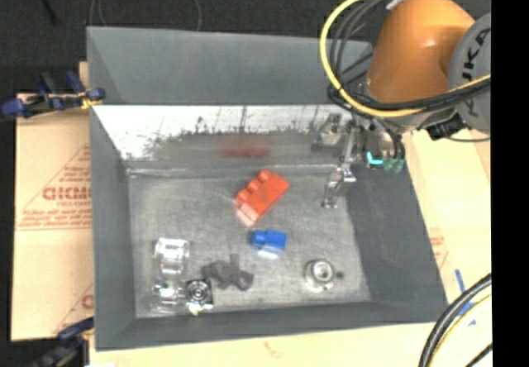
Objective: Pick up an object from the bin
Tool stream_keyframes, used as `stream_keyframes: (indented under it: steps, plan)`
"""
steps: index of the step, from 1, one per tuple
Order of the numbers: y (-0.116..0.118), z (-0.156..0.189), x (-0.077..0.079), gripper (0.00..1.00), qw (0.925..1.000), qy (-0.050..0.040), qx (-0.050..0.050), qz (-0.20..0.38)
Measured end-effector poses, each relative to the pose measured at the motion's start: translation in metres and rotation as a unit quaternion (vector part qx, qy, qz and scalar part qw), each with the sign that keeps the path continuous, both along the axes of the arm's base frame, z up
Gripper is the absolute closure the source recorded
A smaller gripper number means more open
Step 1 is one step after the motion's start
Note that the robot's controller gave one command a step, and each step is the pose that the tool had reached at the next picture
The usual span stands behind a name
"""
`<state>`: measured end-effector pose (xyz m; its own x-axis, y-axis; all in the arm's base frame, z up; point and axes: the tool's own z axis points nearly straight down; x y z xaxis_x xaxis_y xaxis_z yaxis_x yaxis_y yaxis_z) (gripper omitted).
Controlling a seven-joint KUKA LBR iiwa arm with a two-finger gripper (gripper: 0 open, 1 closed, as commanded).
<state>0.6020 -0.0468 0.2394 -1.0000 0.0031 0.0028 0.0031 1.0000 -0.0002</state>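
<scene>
We see the gripper [337, 188] low inside the grey metal bin [111, 225], in its far right part. It hangs below the arm's rounded orange cover [417, 43], which has a loop of yellow and black cables [332, 39] round it. The gripper stands over a bare patch of the bin floor, close to the foot of the right wall and a little nearer than the far wall. We cannot tell whether it is set wide or narrow, because its tip is a small pale shape against the grey. The thing closest to it is an orange toy block [263, 194] with studs on top. This block lies tilted about the middle of the floor, to the left of the gripper and clearly apart from it. Just nearer than that block lies a small blue block [269, 240] with a pale underside, close to the orange one, though we cannot tell whether they touch. Nearer still, on the gripper's side of the floor, a round silvery metal piece [320, 273] sits close to the near wall. In the near left corner we see a loose cluster. It is made up of a clear plastic piece [169, 262], a small shiny metal part [198, 294] beside it, and a dark greyish-purple piece [229, 274] just to their right. All three lie well apart from the gripper.
</scene>
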Motion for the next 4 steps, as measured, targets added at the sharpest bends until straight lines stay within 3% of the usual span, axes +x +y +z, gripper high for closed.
stream_keyframes:
  steps: [1,2,3,4]
  plan:
    - [0.029,-0.151,0.043,0.0,0.9991,-0.0002,0.0,0.042]
    - [0.029,-0.146,0.045,1.0,0.9991,-0.0039,0.0,0.042]
    - [0.065,-0.057,0.038,1.0,0.999,-0.0079,0.001,0.043]
    - [0.047,0.076,0.03,1.0,0.9985,-0.0086,-0.001,0.054]
